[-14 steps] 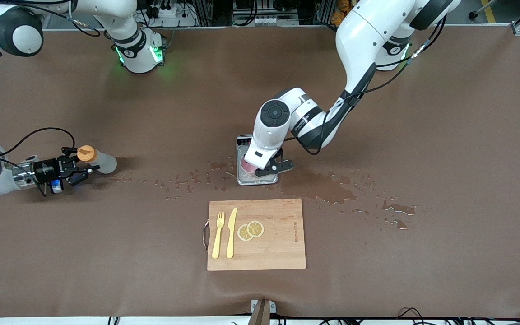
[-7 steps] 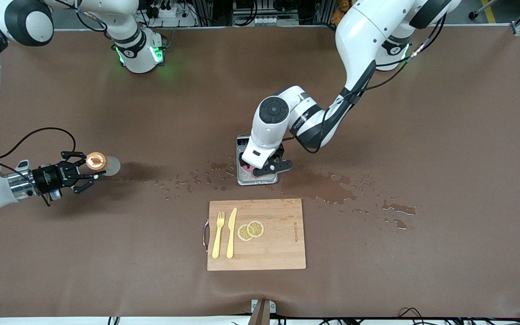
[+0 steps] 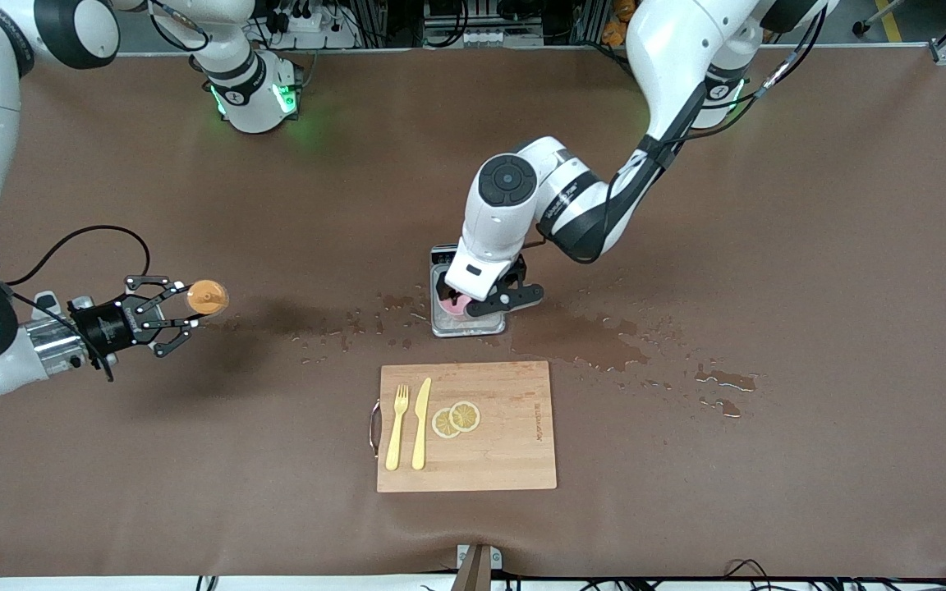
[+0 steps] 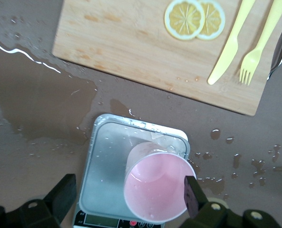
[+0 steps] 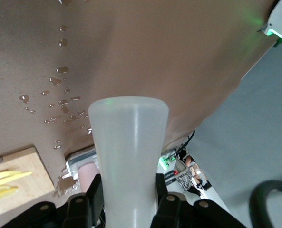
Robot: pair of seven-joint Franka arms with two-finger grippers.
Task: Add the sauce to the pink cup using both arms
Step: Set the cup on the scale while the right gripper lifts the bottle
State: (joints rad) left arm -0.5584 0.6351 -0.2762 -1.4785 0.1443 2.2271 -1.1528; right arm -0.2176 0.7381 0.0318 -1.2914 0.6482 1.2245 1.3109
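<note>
Pink cup (image 4: 157, 187) stands on scale (image 4: 107, 156), left fingers (image 4: 192, 192) spread around it.

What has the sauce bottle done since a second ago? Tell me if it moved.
Yes. The sauce bottle, clamped in the right gripper, has risen off the table and turned cap-up toward the camera, edging toward the scale at the middle of the table.

Camera arrangement: one high overview and two wrist-mounted close views.

The front view looks down across the whole table (image 3: 769, 509) toward both robot bases. The left wrist view looks steeply down, close over the scale (image 4: 107, 161), and takes in the cutting board (image 4: 131, 52). The right wrist view looks along the held sauce (image 5: 129, 156), low and tilted. All three views share the scale and the cutting board.
</note>
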